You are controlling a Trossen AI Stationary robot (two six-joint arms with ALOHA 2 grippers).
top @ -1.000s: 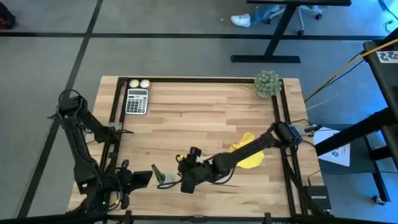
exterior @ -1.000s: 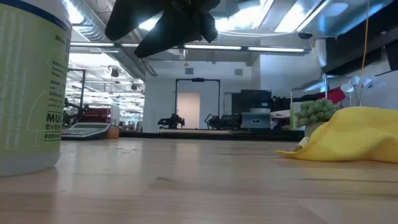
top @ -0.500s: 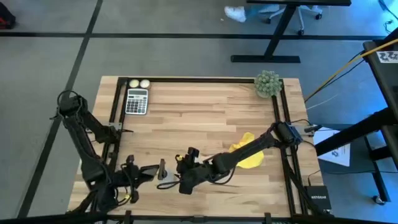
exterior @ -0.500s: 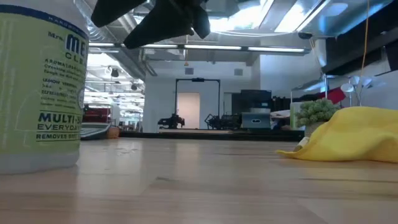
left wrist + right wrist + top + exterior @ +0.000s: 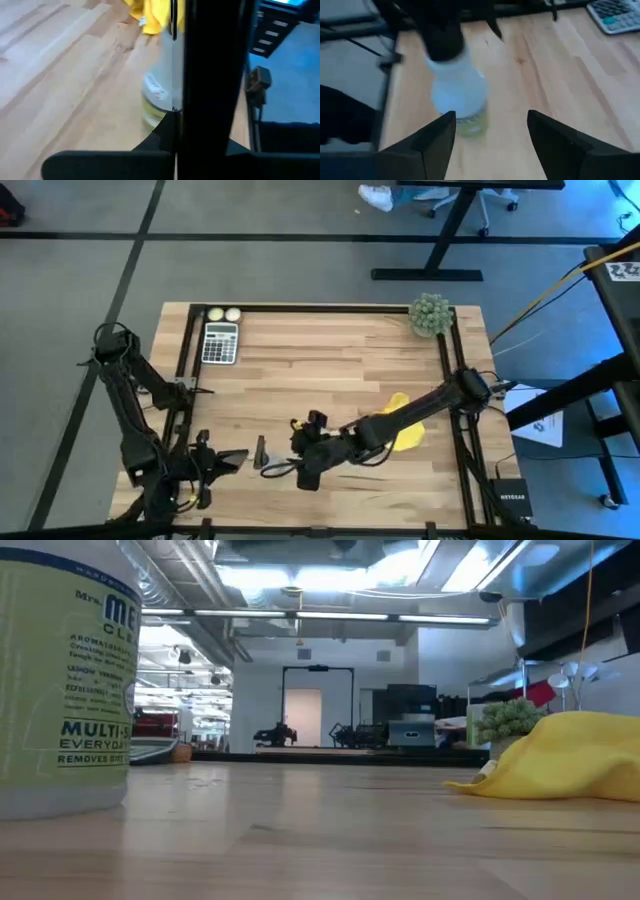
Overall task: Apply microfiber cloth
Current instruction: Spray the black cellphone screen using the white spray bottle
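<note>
Compared with half a second ago: no more dark claw shape across the top of the low view, only ceiling lights there now. From above, right claw drawn back a touch toward 3 o'clock, away from the spray bottle, with the right arm's elbow swung out toward the table's 3 o'clock edge. Left claw pulled slightly back toward 9 o'clock, now just beside the bottle on its 9 o'clock side. Bottle itself upright and in the same spot, at about 7 o'clock on the table, its printed label facing the low camera as before. Right claw released, fingers spread wide, level with the bottle and apart from it on its 3 o'clock side. State of the left claw: cannot tell, the wrist view there blocked by a dark upright bar. Contents of the bottle likewise not to be told; pale body, greenish band near the base. Microfiber cloth bunched in a yellow heap at about 4 o'clock on the table, partly under the right arm, well apart from both claws. Elsewhere: calculator and two small balls at 11 o'clock, small green plant at 1 o'clock.
</note>
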